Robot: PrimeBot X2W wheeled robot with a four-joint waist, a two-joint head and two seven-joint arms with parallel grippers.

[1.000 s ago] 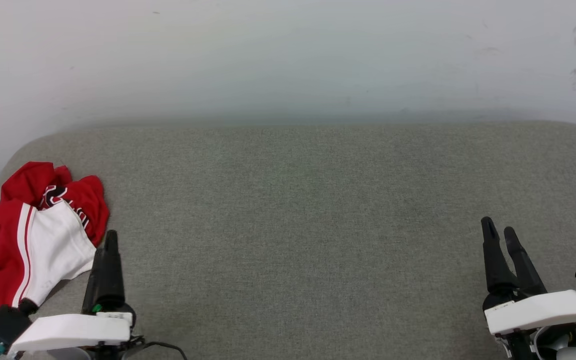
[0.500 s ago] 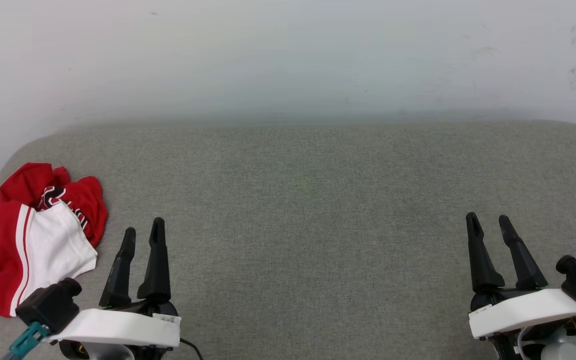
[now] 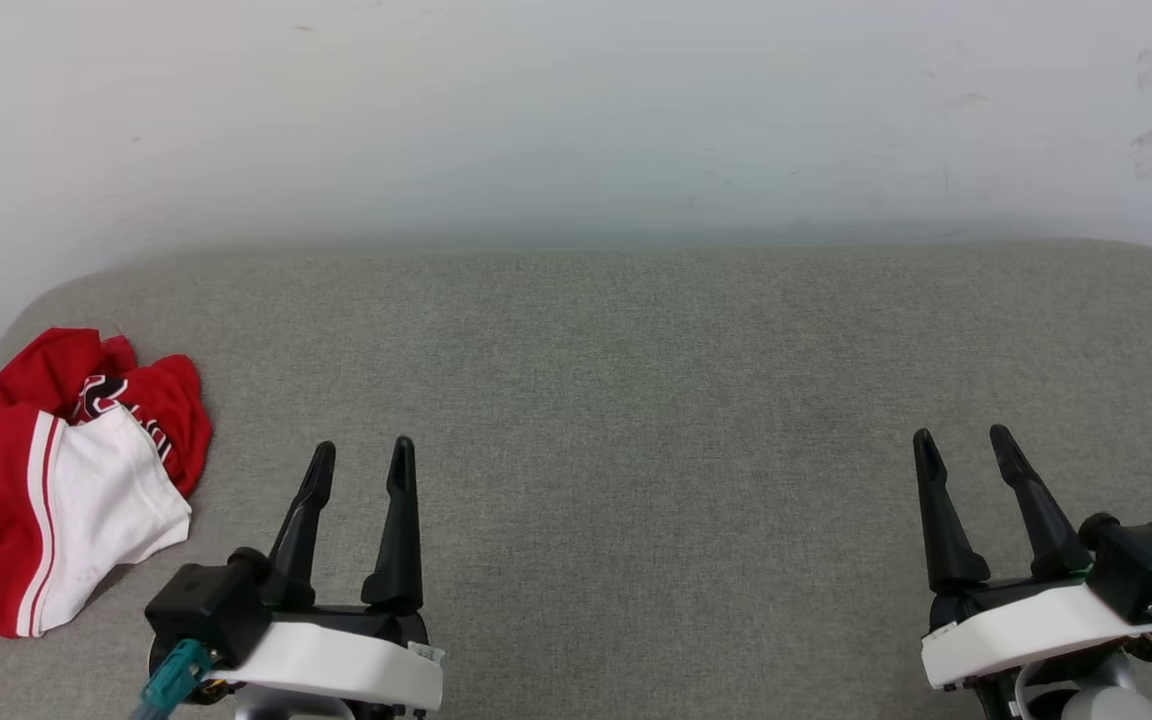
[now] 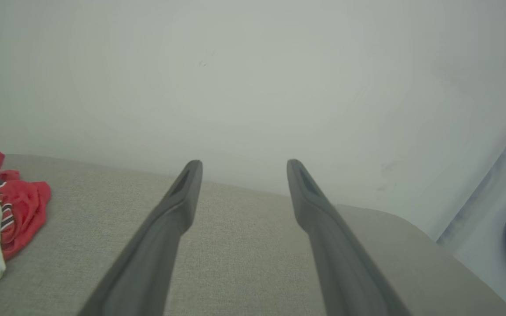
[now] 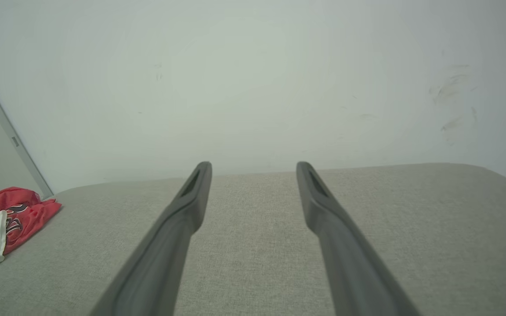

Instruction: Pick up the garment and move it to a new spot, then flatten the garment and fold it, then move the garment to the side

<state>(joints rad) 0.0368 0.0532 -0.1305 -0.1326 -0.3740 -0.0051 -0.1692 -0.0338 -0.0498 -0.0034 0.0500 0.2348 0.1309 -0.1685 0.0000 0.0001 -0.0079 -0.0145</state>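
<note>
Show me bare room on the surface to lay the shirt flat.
Bare grey surface runs from the left gripper across to the right gripper, back to the wall. Crowded only at the far-left edge, where the garment lies crumpled.

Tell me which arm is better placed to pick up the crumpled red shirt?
Probably the left. The garment lies at the left end of the grey cushion, near the open left gripper; the right gripper, also open, is far across it.
</note>
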